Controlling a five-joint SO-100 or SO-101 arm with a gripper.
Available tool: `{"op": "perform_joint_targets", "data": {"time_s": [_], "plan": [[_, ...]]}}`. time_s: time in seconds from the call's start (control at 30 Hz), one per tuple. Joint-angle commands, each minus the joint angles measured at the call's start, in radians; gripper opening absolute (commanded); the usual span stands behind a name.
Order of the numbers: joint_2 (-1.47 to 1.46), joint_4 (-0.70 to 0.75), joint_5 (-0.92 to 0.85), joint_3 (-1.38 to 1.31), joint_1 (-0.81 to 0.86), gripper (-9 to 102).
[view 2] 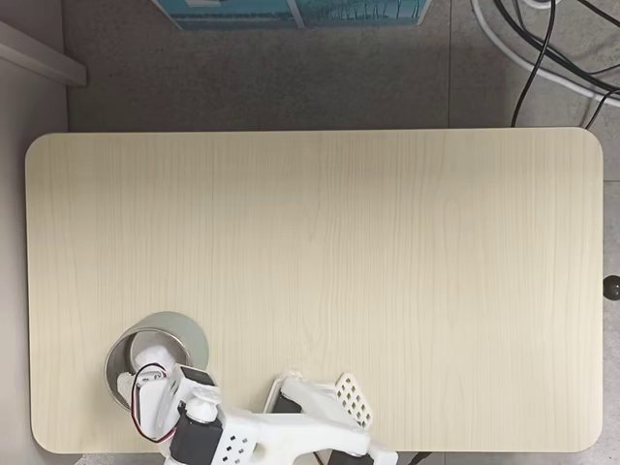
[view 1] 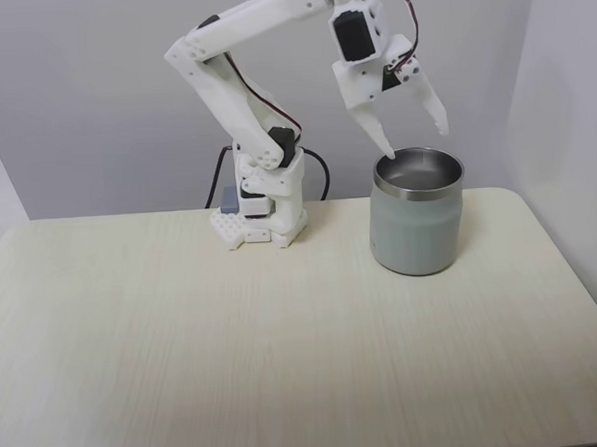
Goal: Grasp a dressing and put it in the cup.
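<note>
- The white arm's base (view 1: 263,210) sits at the back edge of the light wood table (view 1: 235,347) in the fixed view from the front, and the arm bends up and over to the right.
- The claw (view 1: 414,137) hangs right above the cup (view 1: 417,227), tips pointing down, spread wide open with nothing between the fingers. One fingertip (view 1: 386,147) is just over the cup's back-left rim, the other (view 1: 440,124) is up above the right side of the rim.
- The cup is that squat grey-green tumbler with the shiny steel rim, standing upright on the table just to the right of the arm's base in that same view.
- In the fixed view from above, the cup (view 2: 186,327) is near the bottom-left corner of the table (view 2: 320,252), and the arm's wrist covers part of its opening.
- The dressing (view 2: 151,353) looks like the pale rounded thing inside the cup in that top view, down in the steel interior next to the arm's head. Pretty sure it's the gauze roll, but it's partly hidden, so not 100%.
- From the front, the cup's inside is mostly out of sight.
- Off the table in the top view: black cables (view 2: 542,48) on the grey floor at top right, and a teal box (view 2: 291,12) at the top edge.
</note>
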Motion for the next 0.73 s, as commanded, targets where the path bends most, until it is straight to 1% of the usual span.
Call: {"op": "perform_joint_targets", "data": {"time_s": [0.0,0.43,0.7], "plan": [[-0.021,-0.008,0.012,0.003,-0.028,25],[-0.026,-0.015,0.014,-0.021,-0.055,24],[-0.044,-0.003,-0.023,-0.035,-0.044,24]]}}
